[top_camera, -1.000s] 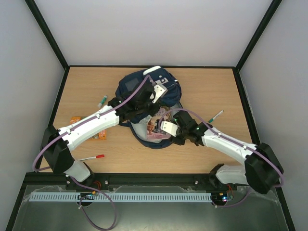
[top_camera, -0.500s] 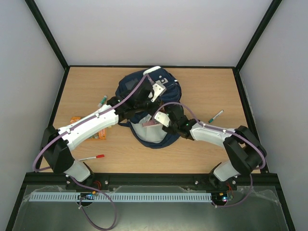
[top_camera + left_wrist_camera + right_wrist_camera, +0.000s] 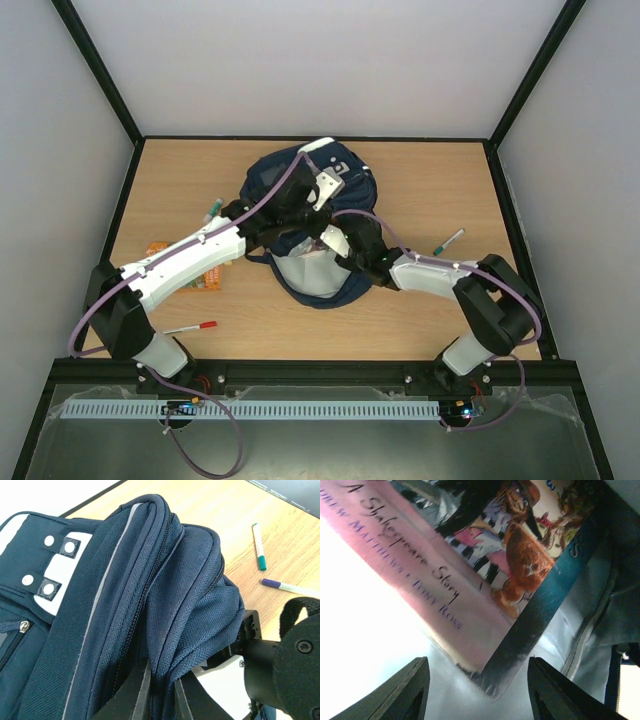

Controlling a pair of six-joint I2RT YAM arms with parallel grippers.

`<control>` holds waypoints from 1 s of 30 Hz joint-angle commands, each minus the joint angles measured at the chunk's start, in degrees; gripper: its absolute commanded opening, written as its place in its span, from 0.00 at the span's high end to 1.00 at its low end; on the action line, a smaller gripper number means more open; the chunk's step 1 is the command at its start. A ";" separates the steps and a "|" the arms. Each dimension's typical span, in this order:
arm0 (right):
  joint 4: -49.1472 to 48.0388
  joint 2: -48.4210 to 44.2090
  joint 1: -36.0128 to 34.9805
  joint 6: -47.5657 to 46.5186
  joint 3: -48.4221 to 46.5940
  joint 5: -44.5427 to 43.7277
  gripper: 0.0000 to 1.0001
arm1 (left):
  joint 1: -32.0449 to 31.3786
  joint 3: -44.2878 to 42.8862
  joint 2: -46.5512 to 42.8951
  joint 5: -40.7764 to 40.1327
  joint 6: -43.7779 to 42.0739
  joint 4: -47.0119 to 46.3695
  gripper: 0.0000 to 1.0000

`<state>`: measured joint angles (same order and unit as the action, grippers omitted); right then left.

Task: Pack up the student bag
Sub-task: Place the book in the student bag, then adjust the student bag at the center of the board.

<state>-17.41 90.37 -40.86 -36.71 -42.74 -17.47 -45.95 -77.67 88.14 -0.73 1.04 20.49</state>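
While the left claw (image 3: 161, 694) pinches a fold of the student bag (image 3: 90, 610) between its tips, the right claw (image 3: 477, 680) stands spread wide in the bag's mouth, a picture book (image 3: 485, 570) just ahead of it.

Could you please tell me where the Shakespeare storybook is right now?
In the right wrist view, the storybook sits inside the student bag, against its pale lining, with its corner just ahead of the open right hand.

Bore, on the wooden table (image 3: 430, 180), the student bag (image 3: 355, 190); left of it a green-capped marker (image 3: 212, 210), orange packet (image 3: 158, 249) (half hidden), red-capped pen (image 3: 190, 327); right, another marker (image 3: 448, 241).
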 commanded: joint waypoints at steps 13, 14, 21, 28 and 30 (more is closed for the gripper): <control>42.15 -33.71 -0.25 6.03 1.98 27.21 0.42 | -2.59 -4.37 3.57 0.29 5.84 -1.36 0.34; 43.03 -35.95 -0.25 7.66 2.04 28.20 0.40 | -2.78 -2.26 1.83 -1.20 7.00 -3.23 0.26; 38.10 -43.49 0.73 17.74 4.42 32.81 0.30 | 4.54 5.76 -6.66 -6.18 18.21 -5.59 0.07; 30.06 -42.01 1.29 18.81 9.41 27.93 0.25 | 17.03 10.74 -5.60 -5.74 31.26 -4.04 0.05; 29.54 -42.91 1.38 18.86 9.69 26.79 0.25 | 20.17 13.06 -5.21 -4.67 34.13 -5.40 0.05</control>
<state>15.27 48.82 -39.77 -19.40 -33.45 11.57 -30.11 -68.45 82.06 -5.93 26.33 16.08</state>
